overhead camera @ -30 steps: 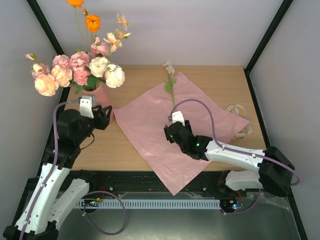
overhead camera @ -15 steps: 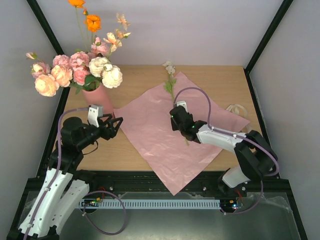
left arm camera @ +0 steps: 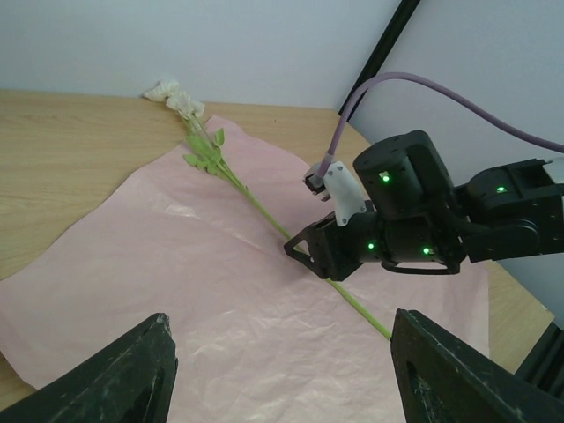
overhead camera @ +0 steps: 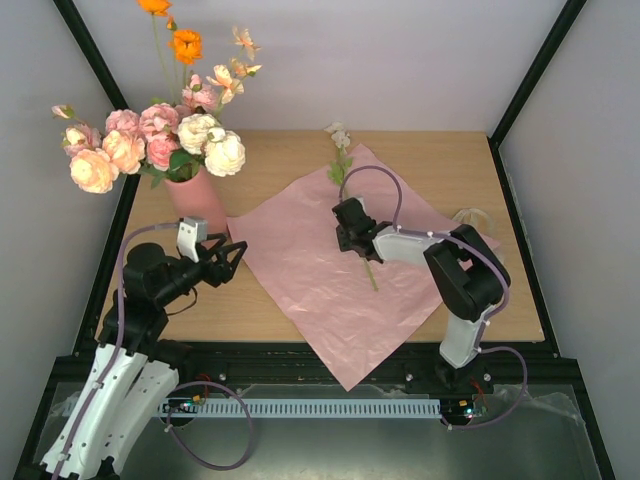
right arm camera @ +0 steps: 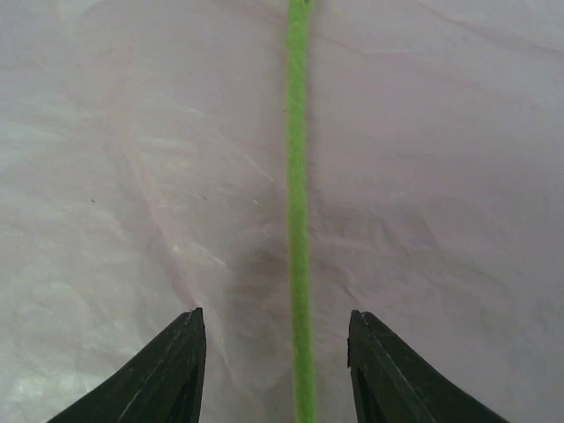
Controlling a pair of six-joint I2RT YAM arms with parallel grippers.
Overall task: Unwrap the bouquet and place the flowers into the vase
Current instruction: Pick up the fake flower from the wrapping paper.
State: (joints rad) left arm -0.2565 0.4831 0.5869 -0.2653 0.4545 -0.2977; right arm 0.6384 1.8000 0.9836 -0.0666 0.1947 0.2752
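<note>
The salmon-pink vase stands at the back left with most of the flowers in it. One cream flower lies on the flat pink wrapping sheet, its green stem running toward the near right. My right gripper hangs low over that stem, open, one finger on each side and neither touching it. My left gripper is wide open and empty, just front-right of the vase, pointing across the sheet at the right gripper.
A loose cream ribbon lies on the wooden table at the sheet's right edge. The sheet's near corner hangs over the table's front edge. Black frame posts and white walls close in both sides.
My left gripper drew back from the vase toward the near right and opened wide. My right gripper came down low over the stem and its jaws narrowed around it.
</note>
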